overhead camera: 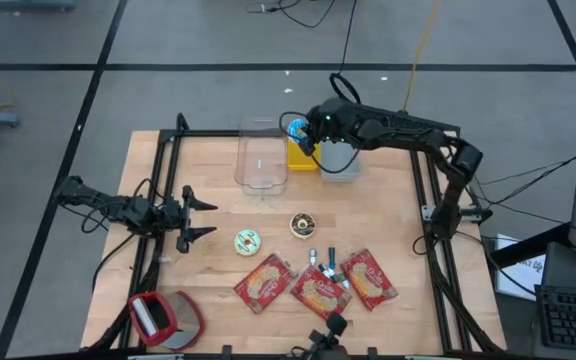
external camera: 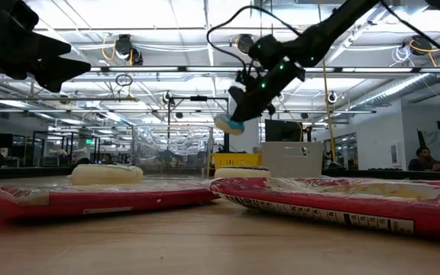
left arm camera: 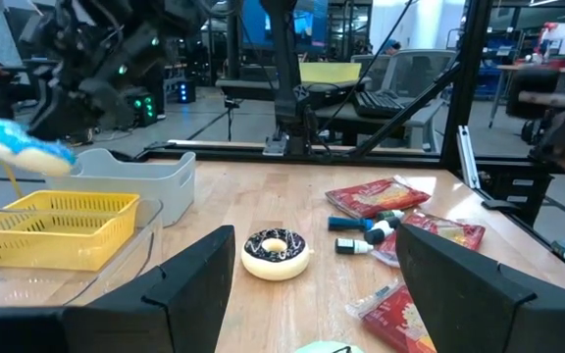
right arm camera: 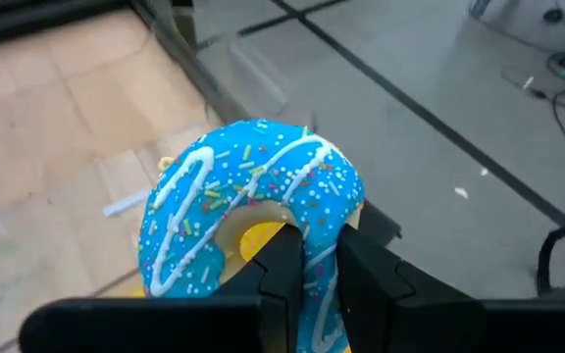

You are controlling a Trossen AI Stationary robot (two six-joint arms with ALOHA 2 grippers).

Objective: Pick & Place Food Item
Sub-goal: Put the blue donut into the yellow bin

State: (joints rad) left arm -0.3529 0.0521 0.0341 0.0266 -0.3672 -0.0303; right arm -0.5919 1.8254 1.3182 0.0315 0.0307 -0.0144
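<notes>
High view, catalogue of items. Right gripper [overhead camera: 301, 131]: upper centre of the frame, fingers clamped on the blue-iced donut [overhead camera: 296, 128], carried clear of the table. Same donut in the right wrist view [right arm camera: 253, 211]: pinched through its ring, white drizzle and sprinkles facing the camera, one finger [right arm camera: 284, 275] through the hole; a grip of that kind probably chosen because the ring gives two firm faces to squeeze. Below it, upper centre: yellow basket [overhead camera: 302, 156], between a clear tub [overhead camera: 261, 156] to its left and a grey bin [overhead camera: 342, 160] to its right, all three near the table's far edge. Donut judged to hang over the basket's far end, so the basket taken as the likely destination; release not yet made. Low view: donut [external camera: 228, 122] well above the table, upper centre, under the dark arm.

Left gripper [overhead camera: 196, 212]: left of centre, fingers spread wide, nothing between them, parked raised near the left rail; apparently waiting out of the way.

Remaining stock, centre of the frame: chocolate-iced donut [overhead camera: 303, 224]; green-iced donut [overhead camera: 247, 241] just to its lower left. Lower centre: three red snack packets [overhead camera: 316, 284] in a row, small bottles [overhead camera: 328, 264] lying among them. Lower left corner: red-lidded container [overhead camera: 163, 318]. Wooden table [overhead camera: 388, 210] bearing all.

Risk noted: donut soft, could deform or slip.
</notes>
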